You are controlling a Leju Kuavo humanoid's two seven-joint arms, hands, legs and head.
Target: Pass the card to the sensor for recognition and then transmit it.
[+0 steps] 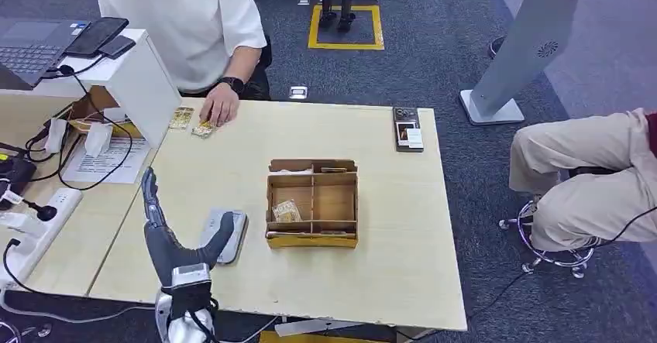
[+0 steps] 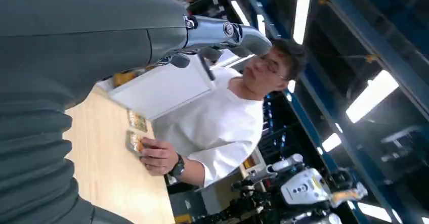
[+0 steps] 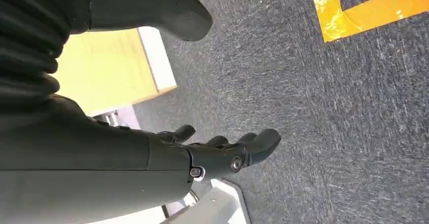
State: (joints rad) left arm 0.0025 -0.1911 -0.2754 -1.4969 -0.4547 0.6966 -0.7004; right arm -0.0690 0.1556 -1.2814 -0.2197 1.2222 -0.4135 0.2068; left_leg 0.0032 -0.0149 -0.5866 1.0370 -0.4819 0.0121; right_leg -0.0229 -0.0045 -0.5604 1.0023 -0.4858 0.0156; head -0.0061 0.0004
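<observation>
my left hand [image 1: 166, 227] is up over the lower left of the tabletop [image 1: 387, 281] in the head view, fingers straight and spread, thumb out to the side, nothing in it. it's moving, close to the grey sensor pad [image 1: 225, 235] in this view; the thumb tip shows over the pad's right part, well above it. seems like a ready pose for taking a card, not a grip.

my right hand [image 3: 222, 153] is hanging down beside the tabletop's edge, over the carpet, fingers loosely curled but apart and holding nothing. just idle, i think.

moving out: one wooden divided box [image 1: 312, 202] sits mid-frame, and there's one small card [image 1: 286, 212] in its lower-left compartment. the other large compartments look empty from here, but the narrow ones at the back and front hold cards or white things too.

further up, toward the upper left, a person in a white shirt has a hand [image 1: 219, 108] resting on the far edge, fingertips on one of two gold-ish cards [image 1: 193, 122] lying side by side there. probably lined up to feed me one, so that's likely where the task's card comes from, though the one in the box could be it too.

one dark card holder thing [image 1: 407, 128] lies at the upper right of the tabletop, well apart from everything.
</observation>
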